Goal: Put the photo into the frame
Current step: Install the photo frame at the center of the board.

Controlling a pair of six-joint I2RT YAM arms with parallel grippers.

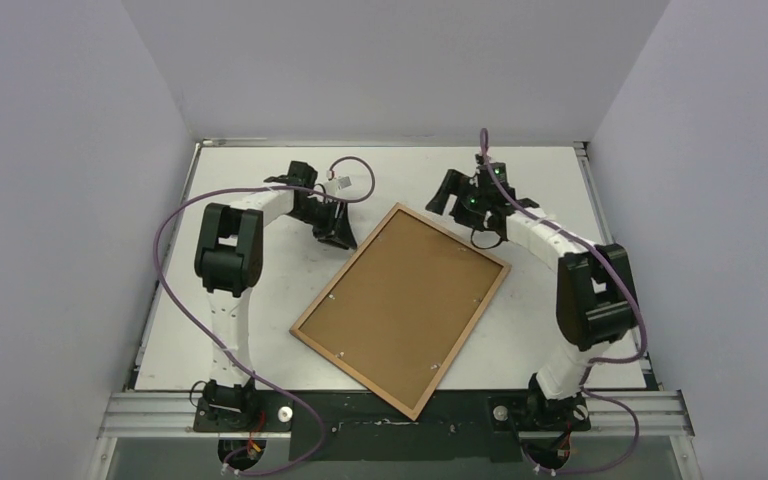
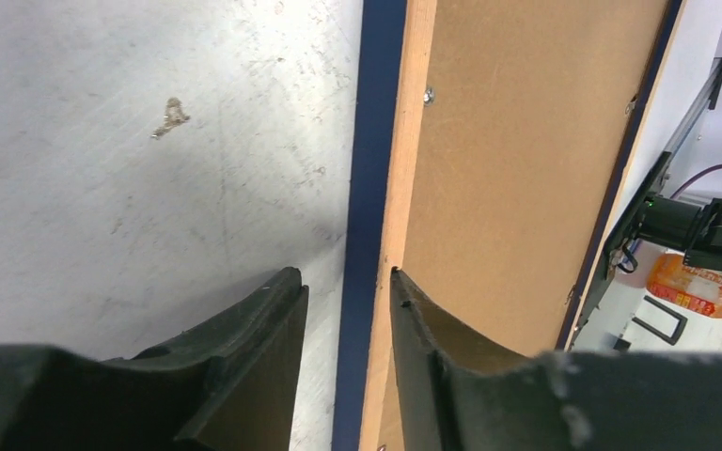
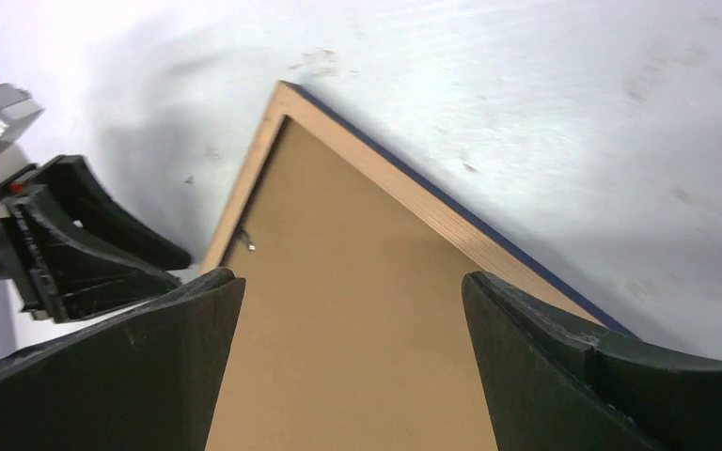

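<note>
So, the frame (image 1: 347, 272) is laid flat in the middle of the tabletop (image 1: 260, 175), wood-brown side up, and it's turned on a diagonal. One corner is pointed at the far edge. The opposite corner is stuck out past the near edge, over the dark rail between the two arm bases. The opening is filled by a flat brown backing board (image 1: 400, 310), and a few small metal tabs (image 2: 428, 94) can be seen along the inside of the rim. The dark blue side is only glimpsed as a strip along the outer edge in the wrist views.

The left gripper (image 2: 341, 279) is parked low at the frame's far-left side, close to the far corner. Its fingers (image 2: 254, 348) are set narrowly apart with the rim straddled. One finger is seen over bare tabletop just outside the blue edge, the other over the backing board just inside the wooden rim. A sliver of tabletop is visible between the outer finger and the blue edge, so nothing is clamped there. Whether the inner finger is touching the wood can't be told.

The right gripper (image 3: 353, 277) is held above the frame's far corner. Its fingers (image 3: 545, 366) are spread wide and nothing is held between them; the corner and the board are seen below through the gap.

A small brownish scuff (image 2: 171, 116) is spotted on the tabletop out beyond the blue edge.
</note>
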